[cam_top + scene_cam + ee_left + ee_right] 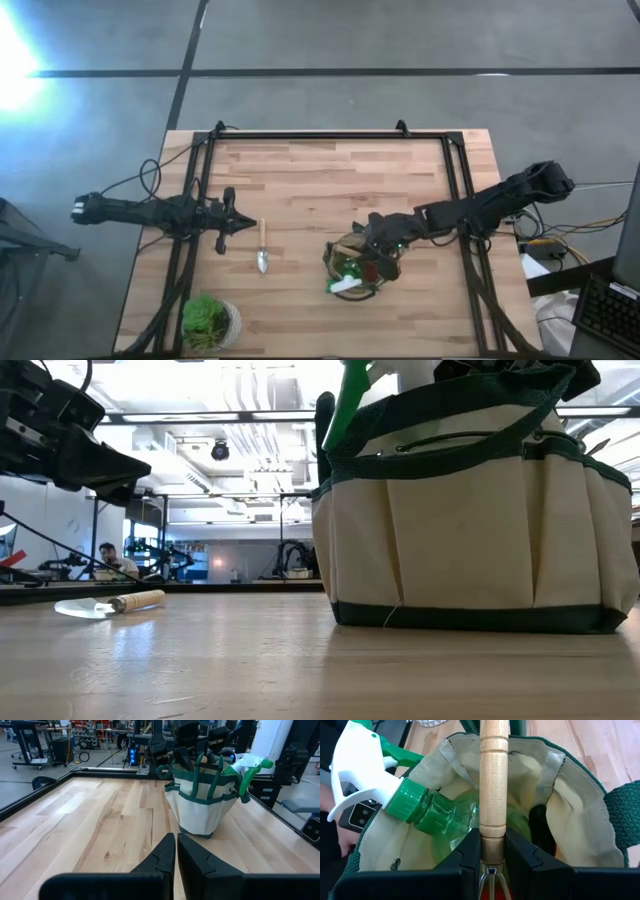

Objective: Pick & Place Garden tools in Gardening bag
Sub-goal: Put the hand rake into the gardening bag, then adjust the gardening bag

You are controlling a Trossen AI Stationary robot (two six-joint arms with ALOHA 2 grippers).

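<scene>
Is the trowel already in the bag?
No, the trowel lies flat on the table, apart from the bag, near the left gripper.

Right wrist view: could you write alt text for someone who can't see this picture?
The right gripper is shut on a wooden-handled tool, holding it over the open mouth of the gardening bag. A green spray bottle with a white nozzle lies tilted inside the bag, its nozzle sticking out over the rim.

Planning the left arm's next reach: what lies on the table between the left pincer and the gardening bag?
Only the trowel, on bare wood between the left pincer and the gardening bag; the high view shows it.
</scene>
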